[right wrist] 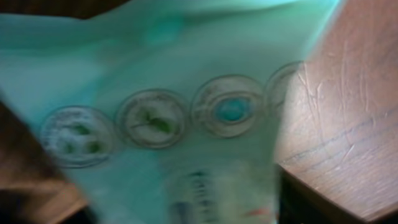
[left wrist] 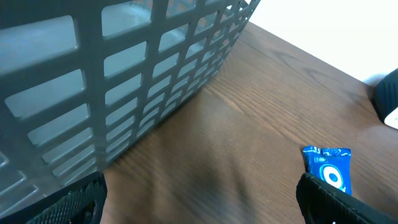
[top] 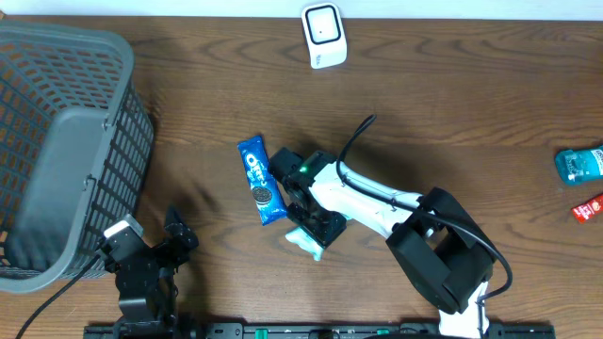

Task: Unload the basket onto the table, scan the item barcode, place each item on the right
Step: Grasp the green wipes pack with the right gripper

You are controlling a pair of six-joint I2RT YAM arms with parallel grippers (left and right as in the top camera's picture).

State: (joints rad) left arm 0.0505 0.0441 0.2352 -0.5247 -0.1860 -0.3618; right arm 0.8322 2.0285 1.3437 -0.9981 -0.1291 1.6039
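Note:
A mint-green packet [right wrist: 186, 118] with round printed pictures fills the right wrist view, blurred. My right gripper [right wrist: 180, 211] straddles it, one dark finger against each of its sides. From overhead only the packet's corner [top: 303, 245] shows under the right gripper [top: 306, 226], at the table's middle. A blue Oreo pack [top: 261, 179] lies just to its left and also shows in the left wrist view as the Oreo pack [left wrist: 329, 165]. The white scanner [top: 323, 36] stands at the far edge. My left gripper [top: 151, 240] rests at the front left, open and holding nothing [left wrist: 199, 205].
A grey plastic basket [top: 57, 151] takes up the left side, and its lattice wall [left wrist: 124, 74] looms close ahead of the left gripper. A teal pack [top: 579, 165] and a small red item [top: 589, 207] lie at the right edge.

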